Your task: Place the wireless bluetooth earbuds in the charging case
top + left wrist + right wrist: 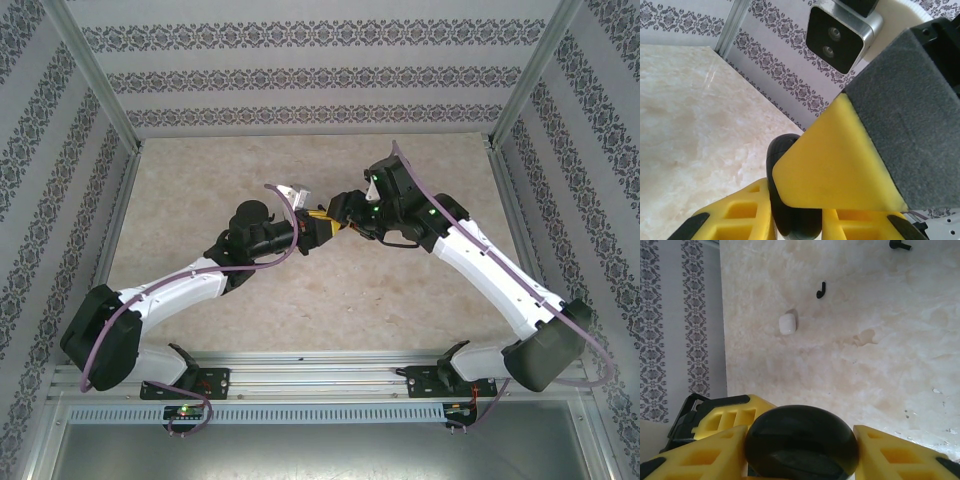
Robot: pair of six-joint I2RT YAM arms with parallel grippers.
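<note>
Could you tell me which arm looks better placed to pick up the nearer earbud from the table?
Probably right: right gripper points down toward the earbud; left gripper, aimed sideways, can hold the black case.

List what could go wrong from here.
1. The glossy charging case sits between the left tool and the right tool, above the table; a badly timed release could drop it.
2. The earbuds lie loose below; a falling case might scatter them.

The bench (865,340) looks like smooth, faintly shiny marble; the charging case (801,440) is glossy black plastic. Against the case, the right pincer's fingers (890,452) are matt yellow plastic, one faced with a coarse grey foam pad (910,125)
</note>
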